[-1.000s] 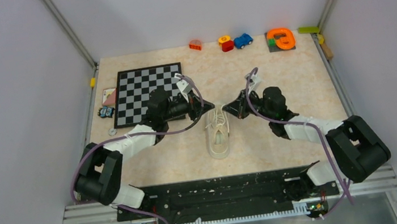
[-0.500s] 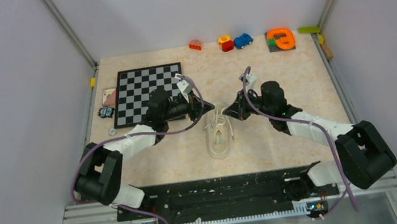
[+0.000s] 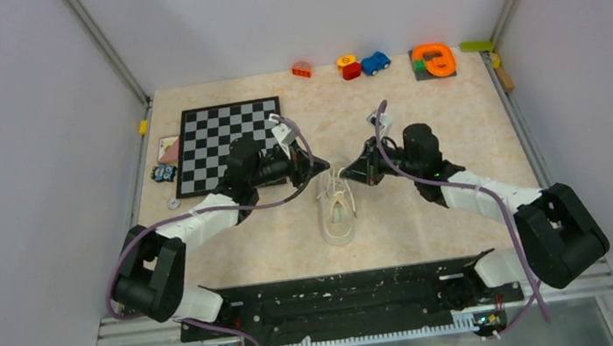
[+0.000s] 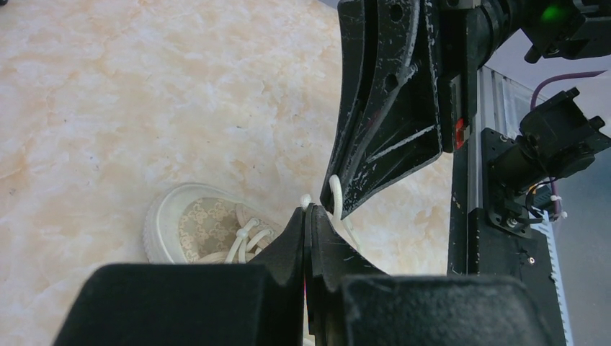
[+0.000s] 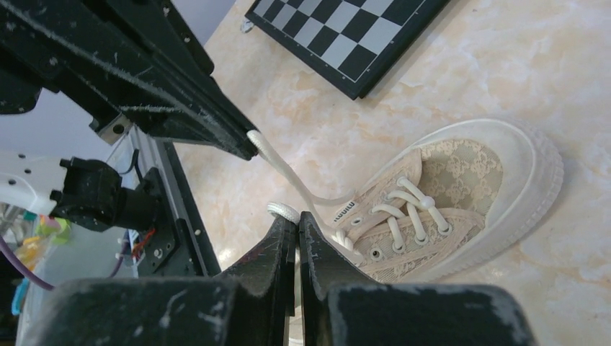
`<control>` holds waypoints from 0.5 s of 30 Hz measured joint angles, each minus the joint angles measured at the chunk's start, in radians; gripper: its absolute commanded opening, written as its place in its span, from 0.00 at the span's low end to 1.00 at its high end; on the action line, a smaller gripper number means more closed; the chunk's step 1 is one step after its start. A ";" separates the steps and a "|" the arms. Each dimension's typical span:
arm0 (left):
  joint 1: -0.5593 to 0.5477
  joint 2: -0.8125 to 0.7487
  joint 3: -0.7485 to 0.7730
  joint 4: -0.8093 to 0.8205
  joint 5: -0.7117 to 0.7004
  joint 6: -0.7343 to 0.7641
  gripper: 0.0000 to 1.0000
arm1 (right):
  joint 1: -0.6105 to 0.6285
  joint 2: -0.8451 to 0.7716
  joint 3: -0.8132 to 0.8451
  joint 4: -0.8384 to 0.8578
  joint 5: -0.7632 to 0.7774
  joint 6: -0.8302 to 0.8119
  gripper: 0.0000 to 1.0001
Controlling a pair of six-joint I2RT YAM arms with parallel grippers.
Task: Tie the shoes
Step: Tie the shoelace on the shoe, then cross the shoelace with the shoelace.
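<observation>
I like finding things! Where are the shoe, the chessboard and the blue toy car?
shoe (image 5: pixel 432 205): right wrist view, on its laced middle.
chessboard (image 3: pixel 227 143): top view, on its middle squares.
blue toy car (image 3: pixel 375 63): top view, on its body.

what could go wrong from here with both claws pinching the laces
1. Each lace is pinched only at the very tips of the left claw and right claw; a pull may slip it out.
2. The claws nearly touch above the shoe; they may collide.
3. Nothing pins the shoe; tension may drag it.
</observation>
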 measured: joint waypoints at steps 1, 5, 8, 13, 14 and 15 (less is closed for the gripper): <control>0.000 -0.001 0.000 -0.005 0.000 0.000 0.00 | -0.003 0.000 0.004 -0.011 0.006 0.006 0.00; 0.000 -0.007 0.000 -0.013 0.000 0.000 0.00 | -0.005 0.000 0.038 -0.081 0.047 0.023 0.00; 0.000 -0.008 0.000 -0.014 0.000 0.000 0.00 | -0.007 0.000 0.069 -0.151 0.064 0.022 0.00; 0.002 -0.010 0.000 -0.014 0.000 0.000 0.00 | -0.009 -0.003 0.091 -0.243 0.062 0.008 0.03; 0.003 -0.011 0.000 -0.016 0.000 0.000 0.00 | -0.009 -0.006 0.090 -0.257 0.056 0.003 0.03; 0.003 -0.013 0.000 -0.017 0.000 0.000 0.00 | -0.009 -0.010 0.090 -0.264 0.052 0.002 0.03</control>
